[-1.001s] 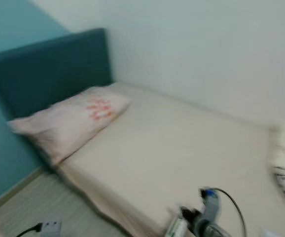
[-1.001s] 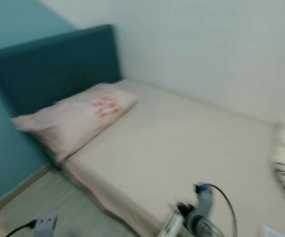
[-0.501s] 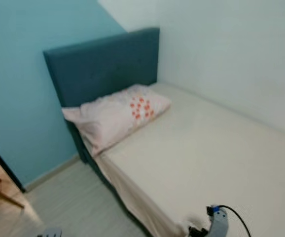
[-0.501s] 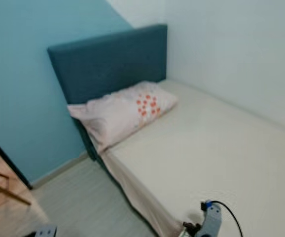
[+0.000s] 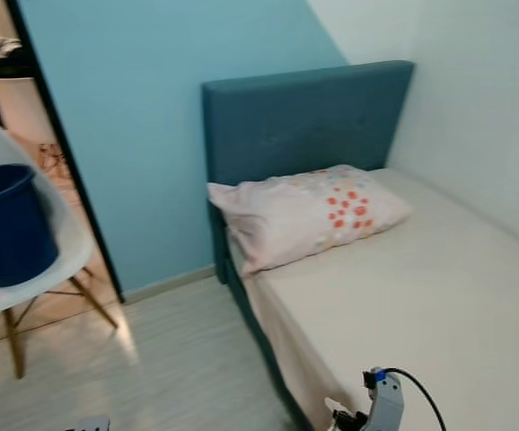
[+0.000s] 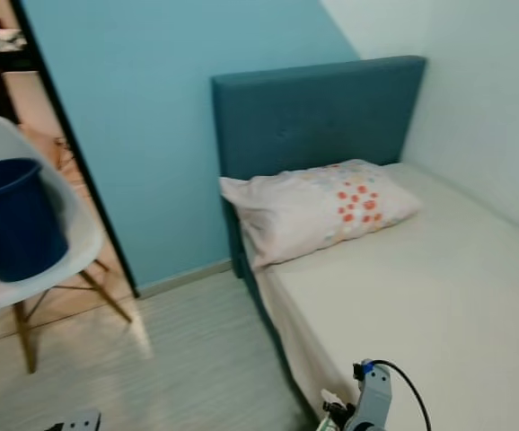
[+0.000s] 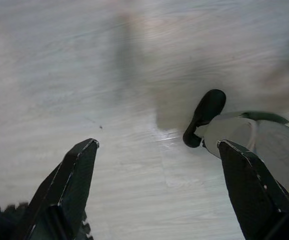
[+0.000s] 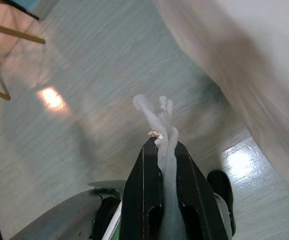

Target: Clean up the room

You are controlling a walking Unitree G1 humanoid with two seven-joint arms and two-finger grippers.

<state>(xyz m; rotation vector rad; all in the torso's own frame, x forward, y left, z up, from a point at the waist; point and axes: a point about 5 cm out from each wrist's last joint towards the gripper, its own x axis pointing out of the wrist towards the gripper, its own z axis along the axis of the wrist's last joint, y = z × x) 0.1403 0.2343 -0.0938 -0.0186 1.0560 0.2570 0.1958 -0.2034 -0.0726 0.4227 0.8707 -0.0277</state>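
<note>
white crumpled scrap (image 8: 157,117) pinched in right gripper (image 8: 160,150), above floor (image 8: 84,65) beside bed (image 5: 421,296) | left gripper (image 7: 157,155) fingers apart, nothing held, over floor | pillow (image 5: 309,215) at headboard | blue bucket (image 5: 8,224) on white chair (image 5: 62,242)

Blue wall (image 5: 143,117), white side wall (image 5: 484,99). Pale wood floor (image 5: 170,368). Teal-headboard bed (image 5: 403,287) with pillow (image 5: 309,215); white chair (image 5: 57,233) left.

White chair (image 5: 57,242) and blue bucket (image 5: 8,224) are being cut off by the frame edge; bed (image 5: 439,296) is being cropped; crumpled white item (image 8: 157,117) unidentifiable.
</note>
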